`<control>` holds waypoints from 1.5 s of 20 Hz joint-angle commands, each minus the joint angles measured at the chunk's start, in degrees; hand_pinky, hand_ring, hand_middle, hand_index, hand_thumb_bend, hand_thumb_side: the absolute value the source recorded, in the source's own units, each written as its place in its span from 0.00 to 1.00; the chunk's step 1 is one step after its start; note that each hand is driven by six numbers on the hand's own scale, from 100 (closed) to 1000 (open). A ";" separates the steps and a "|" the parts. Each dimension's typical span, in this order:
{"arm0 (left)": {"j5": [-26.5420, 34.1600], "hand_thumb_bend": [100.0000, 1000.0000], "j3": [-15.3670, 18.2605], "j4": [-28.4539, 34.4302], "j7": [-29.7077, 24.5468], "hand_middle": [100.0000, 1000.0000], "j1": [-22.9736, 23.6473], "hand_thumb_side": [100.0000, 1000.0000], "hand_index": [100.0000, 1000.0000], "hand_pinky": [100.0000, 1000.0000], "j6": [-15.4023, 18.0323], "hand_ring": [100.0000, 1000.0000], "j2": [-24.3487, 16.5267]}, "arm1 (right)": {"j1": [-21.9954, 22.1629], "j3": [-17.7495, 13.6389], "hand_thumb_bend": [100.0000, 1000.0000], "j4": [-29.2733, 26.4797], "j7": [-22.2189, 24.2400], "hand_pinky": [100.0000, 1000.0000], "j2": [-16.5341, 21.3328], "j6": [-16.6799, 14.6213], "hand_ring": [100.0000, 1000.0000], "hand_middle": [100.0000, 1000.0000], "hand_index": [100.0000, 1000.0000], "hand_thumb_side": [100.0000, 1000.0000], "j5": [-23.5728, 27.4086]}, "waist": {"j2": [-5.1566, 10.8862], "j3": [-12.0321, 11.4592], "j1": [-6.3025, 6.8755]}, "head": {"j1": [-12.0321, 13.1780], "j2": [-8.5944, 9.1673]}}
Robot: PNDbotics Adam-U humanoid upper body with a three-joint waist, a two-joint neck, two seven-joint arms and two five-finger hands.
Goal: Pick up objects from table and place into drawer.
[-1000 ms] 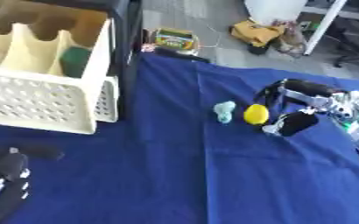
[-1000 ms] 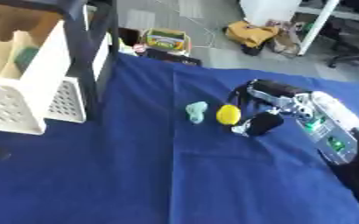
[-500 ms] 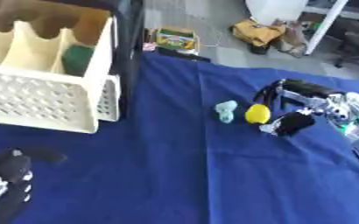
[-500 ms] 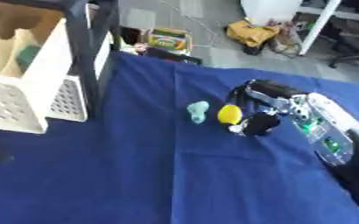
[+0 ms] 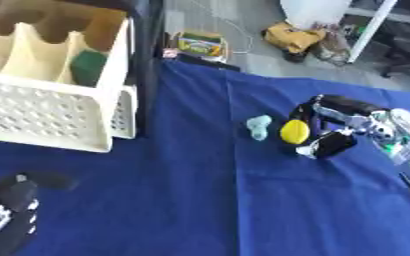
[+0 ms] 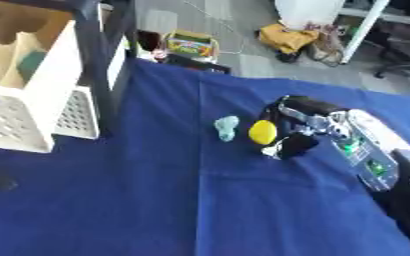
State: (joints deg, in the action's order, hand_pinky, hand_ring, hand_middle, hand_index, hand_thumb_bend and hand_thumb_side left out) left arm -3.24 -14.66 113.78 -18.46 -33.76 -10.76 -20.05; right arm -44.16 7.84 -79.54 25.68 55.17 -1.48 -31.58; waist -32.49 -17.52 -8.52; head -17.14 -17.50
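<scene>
Left eye view
Surface: your blue cloth-covered table [image 5: 200, 200], with a grey floor and clutter beyond its far edge.
Drawer: your cream drawer unit [image 5: 51, 100] stands at the far left, open on top, its front perforated; a green item [image 5: 90, 67] sits in the right compartment.
Objects: a yellow object [image 5: 294, 131] lies mid-table, with a pale teal object [image 5: 259, 126] just beside it on its left.
Right hand: your right hand [image 5: 335, 130] curls fingers and thumb around the yellow object; whether they touch it, you cannot tell.
Left hand: your left hand [image 5: 7, 210] hovers at the lower left corner, fingers relaxed.

Right eye view
Drawer: only its right part shows, at the left edge.
Objects: the same pair lies well apart from the drawer unit.
</scene>
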 commanded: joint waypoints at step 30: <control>-0.71 0.00 -0.01 0.81 -0.93 0.00 0.28 1.00 0.75 0.00 -1.36 0.00 0.77 | -0.64 -0.68 0.00 -1.64 -4.59 0.38 1.67 2.66 0.55 0.30 0.54 0.24 3.19 | 1.92 0.43 0.45 | -0.17 0.49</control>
State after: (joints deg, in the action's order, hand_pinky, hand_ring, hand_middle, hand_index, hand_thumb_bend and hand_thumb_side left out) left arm -3.63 -14.69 113.78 -19.37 -33.25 -11.93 -19.09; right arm -44.27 7.83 -80.11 21.53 55.16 1.10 -29.01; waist -32.47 -17.27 -8.45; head -17.24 -17.50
